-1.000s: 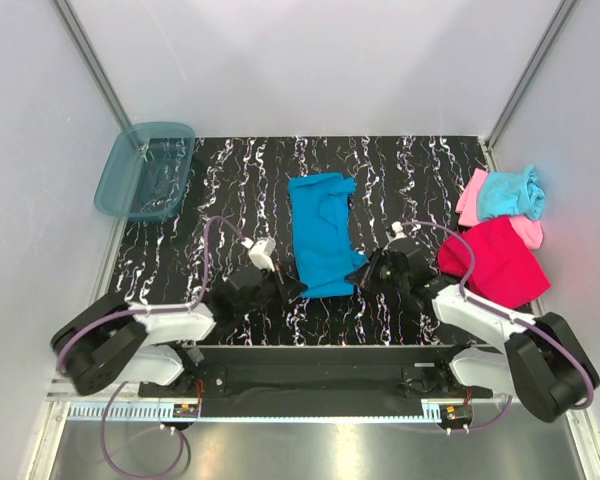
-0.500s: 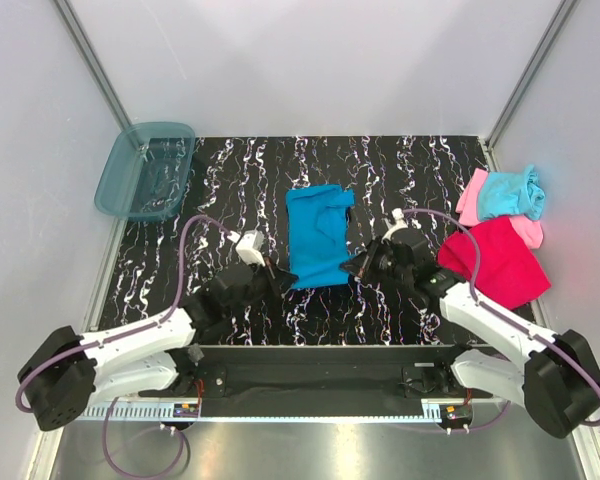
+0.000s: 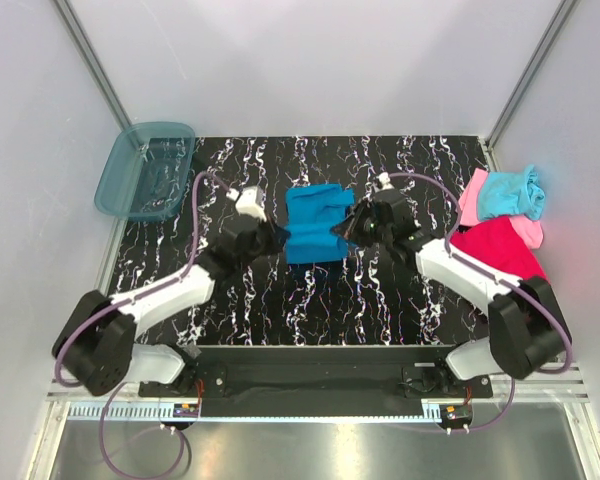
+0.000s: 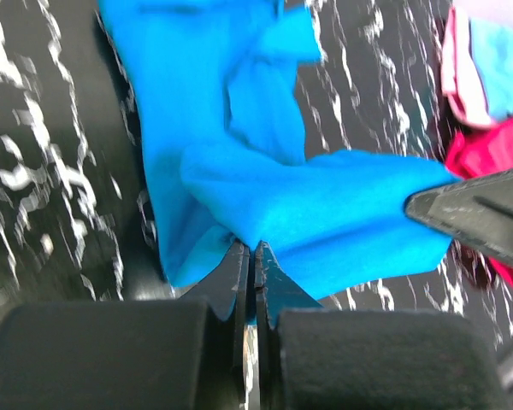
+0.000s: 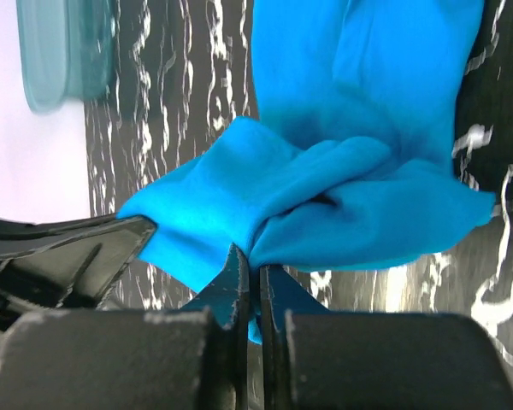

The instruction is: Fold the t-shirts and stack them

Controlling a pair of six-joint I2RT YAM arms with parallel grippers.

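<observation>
Symmetrically outstretched, left end effector (image 3: 278,240) and right end effector (image 3: 345,232) pinch blue t-shirt (image 3: 315,215).

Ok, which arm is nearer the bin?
Left. The left arm holds the blue tee's edge on the bin's side; the right arm holds the opposite edge.

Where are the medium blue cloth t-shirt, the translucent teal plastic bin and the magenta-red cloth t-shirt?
medium blue cloth t-shirt (image 3: 315,215): top view, middle of the cloth.
translucent teal plastic bin (image 3: 145,175): top view, its bare floor.
magenta-red cloth t-shirt (image 3: 510,245): top view, its far part.
</observation>
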